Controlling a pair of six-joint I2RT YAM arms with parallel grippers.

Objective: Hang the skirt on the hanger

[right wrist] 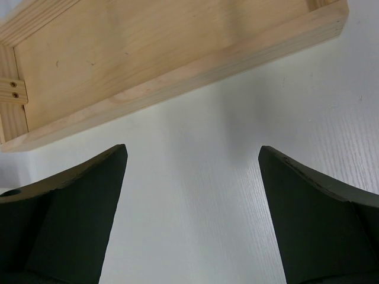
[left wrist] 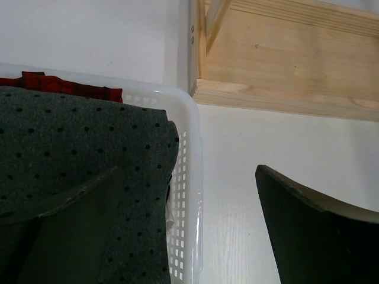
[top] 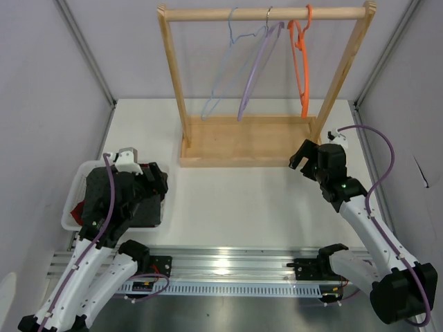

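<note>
The dark charcoal dotted skirt [left wrist: 77, 148] lies folded in a white basket [left wrist: 190, 177] at the left; it also shows in the top view [top: 148, 211]. My left gripper [left wrist: 186, 174] is open and empty. One finger hangs over the skirt and the other over the table, with the basket's right wall between them. In the top view my left gripper [top: 159, 181] is over the basket's right edge. The pale light-blue hanger [top: 223, 69] hangs on the wooden rack's rail. My right gripper [top: 299, 158] is open and empty just in front of the rack base [right wrist: 166, 53], over bare table [right wrist: 192, 155].
A red plaid garment [left wrist: 59, 86] lies under the skirt in the basket [top: 72, 202]. A lilac hanger [top: 255, 72] and an orange hanger [top: 302, 62] hang beside the blue one. The wooden rack [top: 249, 142] stands at the back centre. Grey walls close in both sides.
</note>
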